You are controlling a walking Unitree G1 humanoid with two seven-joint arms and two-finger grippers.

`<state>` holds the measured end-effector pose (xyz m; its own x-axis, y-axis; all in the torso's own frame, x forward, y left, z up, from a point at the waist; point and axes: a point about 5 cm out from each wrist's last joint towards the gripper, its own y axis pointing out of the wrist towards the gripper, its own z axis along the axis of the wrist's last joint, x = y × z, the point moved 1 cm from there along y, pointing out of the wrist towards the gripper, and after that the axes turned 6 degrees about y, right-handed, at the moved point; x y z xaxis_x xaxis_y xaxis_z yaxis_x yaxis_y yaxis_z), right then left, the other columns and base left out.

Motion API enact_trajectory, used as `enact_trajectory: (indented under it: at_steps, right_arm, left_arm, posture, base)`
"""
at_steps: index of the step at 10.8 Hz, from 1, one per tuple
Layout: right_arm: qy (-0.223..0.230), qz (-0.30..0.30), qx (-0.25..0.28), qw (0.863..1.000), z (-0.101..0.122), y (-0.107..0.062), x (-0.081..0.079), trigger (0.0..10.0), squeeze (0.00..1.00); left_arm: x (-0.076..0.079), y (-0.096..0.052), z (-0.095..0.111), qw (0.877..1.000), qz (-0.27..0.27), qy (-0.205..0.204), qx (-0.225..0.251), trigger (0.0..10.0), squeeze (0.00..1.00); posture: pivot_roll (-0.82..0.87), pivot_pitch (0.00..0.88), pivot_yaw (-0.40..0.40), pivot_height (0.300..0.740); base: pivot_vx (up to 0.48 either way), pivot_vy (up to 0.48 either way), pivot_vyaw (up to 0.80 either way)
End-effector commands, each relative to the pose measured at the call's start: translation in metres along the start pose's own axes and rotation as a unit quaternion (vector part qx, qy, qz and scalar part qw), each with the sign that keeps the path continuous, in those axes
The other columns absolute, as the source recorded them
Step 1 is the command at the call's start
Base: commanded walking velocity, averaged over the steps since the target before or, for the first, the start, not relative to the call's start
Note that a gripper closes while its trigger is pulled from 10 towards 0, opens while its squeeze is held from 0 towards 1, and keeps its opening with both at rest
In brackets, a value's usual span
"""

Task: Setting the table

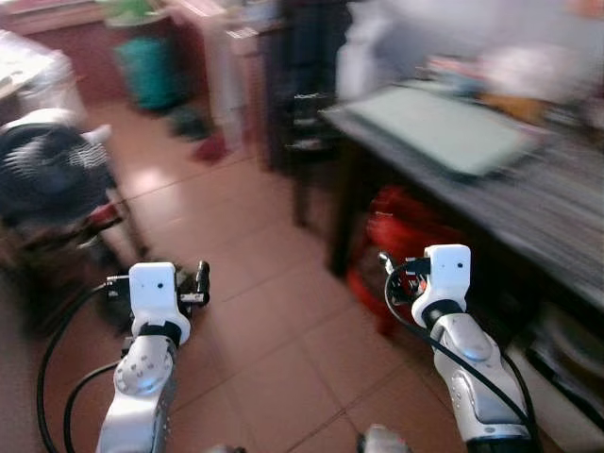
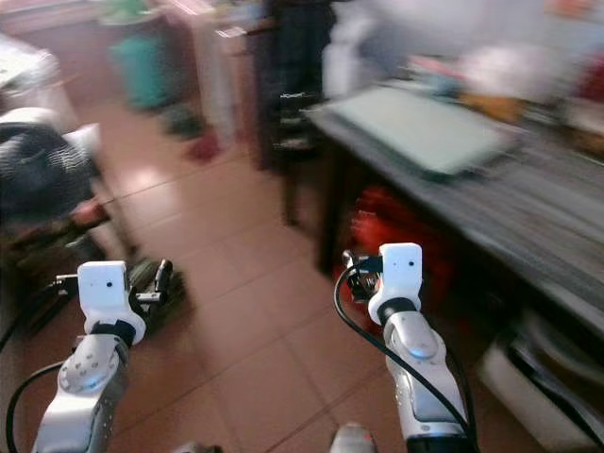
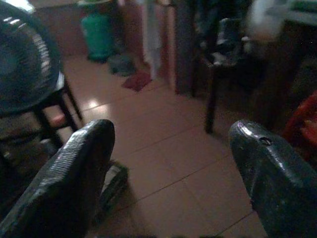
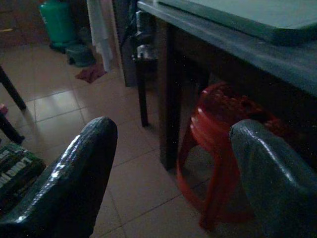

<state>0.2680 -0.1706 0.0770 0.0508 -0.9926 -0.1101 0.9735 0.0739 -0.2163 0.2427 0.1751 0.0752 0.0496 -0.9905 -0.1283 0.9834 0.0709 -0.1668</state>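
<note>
A dark wooden table [image 1: 538,208] stands ahead on my right, and a pale green mat [image 1: 444,127] lies flat on its far end. Blurred items [image 1: 510,75] sit further back on the tabletop; I cannot tell what they are. My left gripper [image 3: 171,163] is open over the floor tiles with nothing between its fingers [image 3: 74,173]. On the right, by the table's corner leg, my right gripper [image 4: 171,158] is also open and holds nothing. Both silver arms [image 1: 146,368] reach forward at waist height. The head views are blurred.
A red plastic stool [image 4: 223,144] is tucked under the table's far end. A dark chair [image 1: 307,85] stands at the table's far corner. A black fan [image 1: 47,170] sits on a stand at the left. A green cylinder [image 1: 151,71] stands at the back.
</note>
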Motion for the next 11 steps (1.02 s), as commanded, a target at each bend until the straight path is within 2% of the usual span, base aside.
enact_trajectory:
  at_steps: [1,6,7,11]
  right_arm:
    - [0.000,0.002,0.015,1.000,0.0104,0.0034,-0.0009,10.0,0.00]
    - [-0.001,0.003,0.025,1.000,0.0157,0.0052,-0.0002,10.0,0.00]
    - [0.001,0.002,0.027,1.000,0.0158,0.0043,0.0001,10.0,0.00]
    - [0.002,0.003,0.015,1.000,0.0112,0.0022,-0.0028,10.0,0.00]
  left_arm:
    - [-0.0022,-0.0008,-0.0016,1.000,0.003,-0.005,-0.006,10.0,0.00]
    - [0.0009,-0.0002,0.0009,1.000,-0.008,-0.003,0.004,10.0,0.00]
    - [0.0025,0.0000,0.0010,1.000,-0.013,-0.005,0.006,10.0,0.00]
    - [0.0042,-0.0018,-0.0001,1.000,-0.017,-0.013,0.007,10.0,0.00]
  posture:
    - [-0.03,0.000,0.058,0.740]
    - [-0.03,0.005,0.055,0.740]
    - [-0.03,0.006,0.049,0.740]
    - [-0.03,0.004,0.047,0.740]
  base:
    - [0.000,0.480,-0.79]
    - [0.000,0.480,-0.79]
    - [0.000,0.480,0.00]
    - [0.000,0.480,-0.80]
